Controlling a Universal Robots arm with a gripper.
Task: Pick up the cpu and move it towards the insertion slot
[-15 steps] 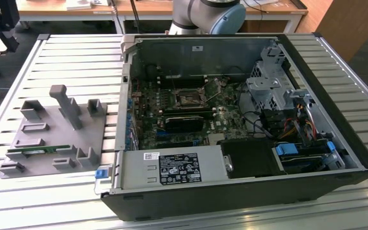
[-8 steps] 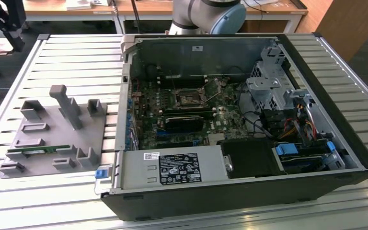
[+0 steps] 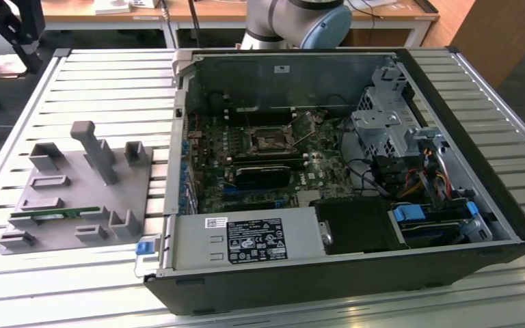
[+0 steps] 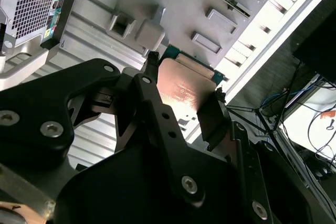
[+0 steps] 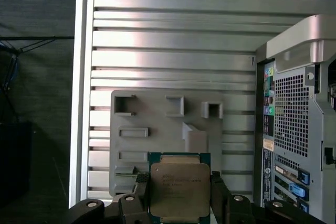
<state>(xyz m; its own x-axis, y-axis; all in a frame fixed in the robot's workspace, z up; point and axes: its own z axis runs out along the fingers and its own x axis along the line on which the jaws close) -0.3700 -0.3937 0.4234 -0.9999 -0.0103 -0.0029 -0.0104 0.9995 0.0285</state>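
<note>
The cpu (image 5: 179, 188), a flat square chip with a shiny metal top and a green rim, sits between the black fingers (image 5: 140, 188) of my gripper (image 5: 179, 195), which is shut on two of its opposite edges. In the second wrist view the cpu (image 4: 181, 88) catches a warm reflection and the gripper (image 4: 184, 106) clamps it from both sides. It hangs well above the grey fixture plate (image 5: 157, 129). The insertion slot (image 3: 267, 141), a dark square socket in a silvery bracket, lies on the motherboard inside the open computer case (image 3: 335, 171).
The grey fixture plate (image 3: 71, 198) with raised holders lies on the slatted table at the exterior view's left, a green memory stick (image 3: 52, 214) lying in it. The case's rear panel (image 5: 299, 124) stands beside the plate. The arm's base (image 3: 299, 20) rises behind the case.
</note>
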